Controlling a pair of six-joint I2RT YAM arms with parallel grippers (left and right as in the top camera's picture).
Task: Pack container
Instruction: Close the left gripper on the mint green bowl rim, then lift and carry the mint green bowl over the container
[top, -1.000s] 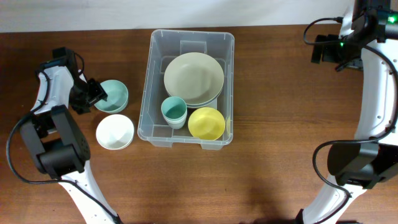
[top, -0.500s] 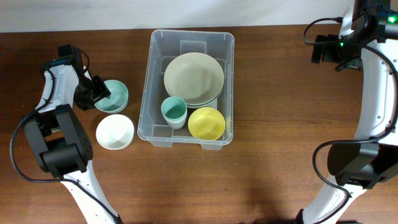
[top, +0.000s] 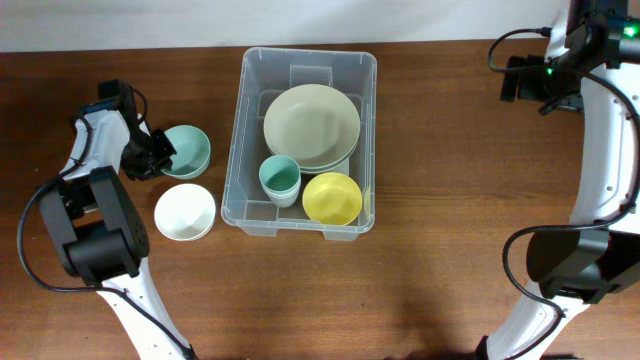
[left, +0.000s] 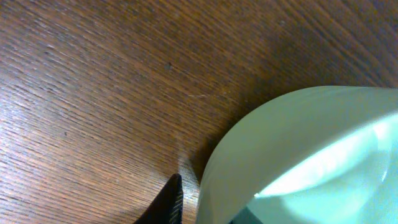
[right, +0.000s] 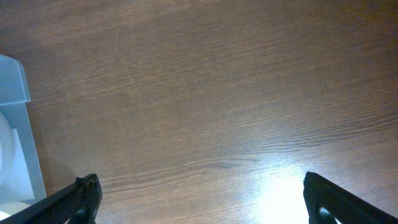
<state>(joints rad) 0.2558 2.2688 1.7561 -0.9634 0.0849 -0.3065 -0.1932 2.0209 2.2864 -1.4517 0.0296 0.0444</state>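
Note:
The clear container (top: 244, 130) stands at mid-table and holds stacked beige plates (top: 311, 125), a teal cup (top: 280, 178) and a yellow bowl (top: 332, 197). Left of it a teal bowl (top: 188, 150) rests on the wood. My left gripper (top: 158, 156) has closed across that bowl's left rim. In the left wrist view the teal bowl (left: 311, 149) fills the lower right, and the left gripper (left: 208, 208) has one dark finger (left: 169, 202) outside the wall and the other just inside. My right gripper (top: 516, 80) hangs open at the far right, over bare wood (right: 199, 193).
A white bowl (top: 185, 212) sits in front of the teal bowl, close to the container's left wall. A corner of the container (right: 13, 81) shows at the left edge of the right wrist view. The table's back edge runs just behind the container.
The left gripper has slid slightly toward the teal bowl and narrowed from open onto its rim; the bowl has shifted a little to the right. The right arm has stayed still.

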